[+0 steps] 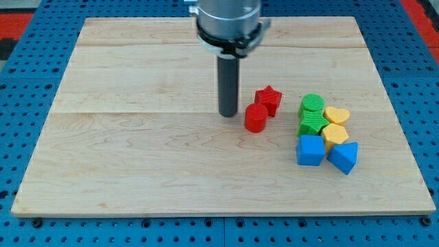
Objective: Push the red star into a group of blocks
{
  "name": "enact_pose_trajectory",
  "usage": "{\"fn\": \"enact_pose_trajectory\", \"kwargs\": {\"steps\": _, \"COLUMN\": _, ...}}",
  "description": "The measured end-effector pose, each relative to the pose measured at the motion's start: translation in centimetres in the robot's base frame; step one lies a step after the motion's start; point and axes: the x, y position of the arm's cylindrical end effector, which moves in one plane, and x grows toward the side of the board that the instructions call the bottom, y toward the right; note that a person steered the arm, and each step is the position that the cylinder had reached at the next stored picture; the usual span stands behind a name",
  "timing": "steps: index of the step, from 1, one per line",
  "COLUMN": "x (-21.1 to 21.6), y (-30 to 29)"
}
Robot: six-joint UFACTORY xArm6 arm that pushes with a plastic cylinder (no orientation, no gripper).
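Red star (268,100) sits on the table (137,151) touching the red cylinder (255,118), my tip (228,114) just to their left, a bare rod tool holding nothing, placed to shove rightward toward the green, yellow and blue cluster (326,134).

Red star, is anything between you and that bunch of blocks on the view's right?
Nothing visible: bare wood lies between the red star and the green cylinder. The red cylinder sits beside it, toward my tip.
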Motion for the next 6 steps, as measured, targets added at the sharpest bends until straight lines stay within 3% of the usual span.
{"fn": "enact_pose_trajectory", "kwargs": {"steps": 3, "x": 2.5, "y": 2.9}}
{"fn": "enact_pose_trajectory", "kwargs": {"steps": 4, "x": 0.7, "y": -2.0}}
{"fn": "enact_pose_trajectory", "kwargs": {"steps": 5, "x": -3.9, "y": -3.4}}
{"fn": "enact_pose_trajectory", "kwargs": {"steps": 6, "x": -5.1, "y": 1.5}}
